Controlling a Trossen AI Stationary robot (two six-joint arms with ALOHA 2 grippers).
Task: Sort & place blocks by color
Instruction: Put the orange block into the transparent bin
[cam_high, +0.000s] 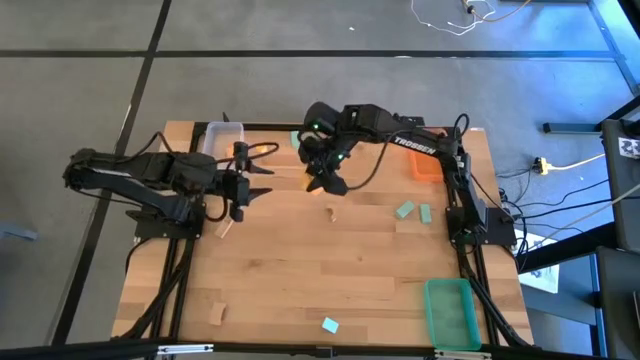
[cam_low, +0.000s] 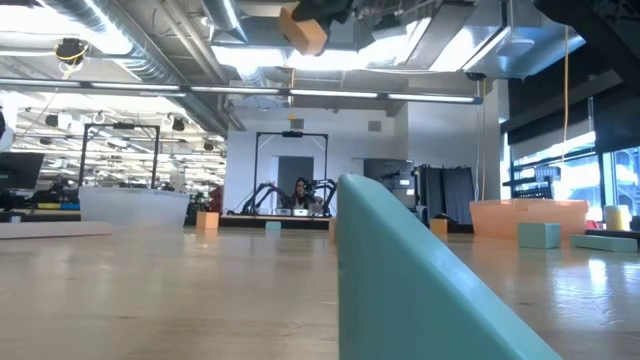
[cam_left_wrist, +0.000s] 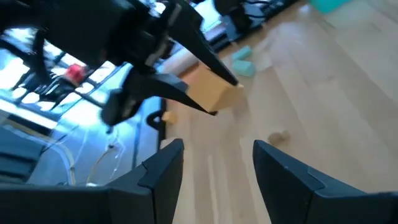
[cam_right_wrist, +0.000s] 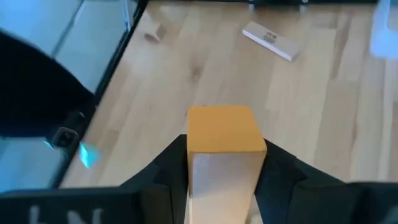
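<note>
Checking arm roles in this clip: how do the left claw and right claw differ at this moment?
The right claw is shut on an orange wooden block, lifted above the table; the left claw is open and holds nothing. The right claw sits near the table's far middle, the left claw toward the left side. Both are dark two-finger claws.

The table is pale wood in jointed planks, smooth with a light sheen, framed by dark metal rails along its edges. The orange block has a matt, painted-looking surface with crisp edges. The pale bar looks like bare, unfinished wood. The green bin at one table corner is translucent plastic, slightly glossy; the clear bin at another corner is see-through plastic. The right gripper has matt black fingers.
</note>
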